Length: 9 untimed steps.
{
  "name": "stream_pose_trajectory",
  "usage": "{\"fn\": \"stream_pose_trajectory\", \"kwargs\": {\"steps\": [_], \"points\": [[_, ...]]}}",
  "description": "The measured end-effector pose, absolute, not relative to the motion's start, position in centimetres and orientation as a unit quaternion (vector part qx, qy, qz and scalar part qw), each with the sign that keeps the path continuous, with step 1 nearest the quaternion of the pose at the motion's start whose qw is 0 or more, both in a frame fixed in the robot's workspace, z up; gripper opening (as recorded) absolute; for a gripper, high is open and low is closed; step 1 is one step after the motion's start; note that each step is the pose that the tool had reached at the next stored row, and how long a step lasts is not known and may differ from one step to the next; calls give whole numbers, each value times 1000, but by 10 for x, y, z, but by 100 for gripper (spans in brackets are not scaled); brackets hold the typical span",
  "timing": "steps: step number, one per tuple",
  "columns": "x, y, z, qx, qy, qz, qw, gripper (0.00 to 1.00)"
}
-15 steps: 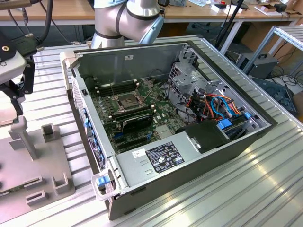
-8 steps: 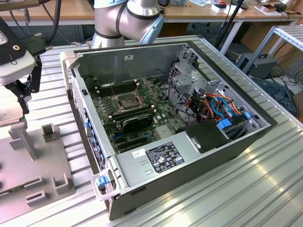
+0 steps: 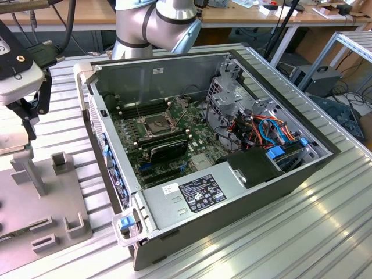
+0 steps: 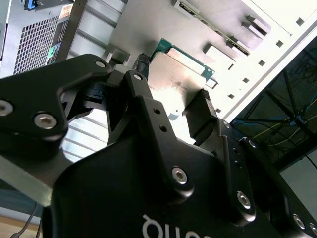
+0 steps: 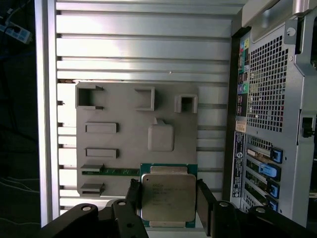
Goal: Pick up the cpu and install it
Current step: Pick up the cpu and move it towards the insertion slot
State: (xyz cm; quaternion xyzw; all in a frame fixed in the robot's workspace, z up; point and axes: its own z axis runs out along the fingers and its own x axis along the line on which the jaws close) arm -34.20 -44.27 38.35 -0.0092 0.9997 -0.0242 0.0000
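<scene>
Gripper (image 5: 168,194) pinches the cpu (image 5: 167,204): in the first wrist view the two black fingers (image 5: 205,203) press against opposite edges of the chip, one on each side. Chip lies flat between them, dull silver-grey metal top facing the camera, green rim showing around it. The second wrist view shows the same grip from a low angle, the chip clamped between the fingertips with its green corner sticking out past them.

Below the chip sits a grey plate (image 5: 124,114) with raised blocks, slots and a square pad (image 5: 161,137). Plate rests on a ribbed aluminium table (image 5: 143,44).

In the exterior view the gripper hangs over that plate at the exterior view's left, well apart from the open computer case (image 3: 273,192) in the middle of the table. Inside the case lies the green motherboard (image 3: 200,145), with the dark square socket (image 3: 158,123) in its metal frame near the middle of the board.
</scene>
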Motion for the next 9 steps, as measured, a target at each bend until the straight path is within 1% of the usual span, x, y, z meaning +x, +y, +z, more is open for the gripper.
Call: {"fn": "stream_pose_trajectory", "kwargs": {"steps": [9], "points": [[-335,-443,384,-9,1000,-24,0,55]]}}
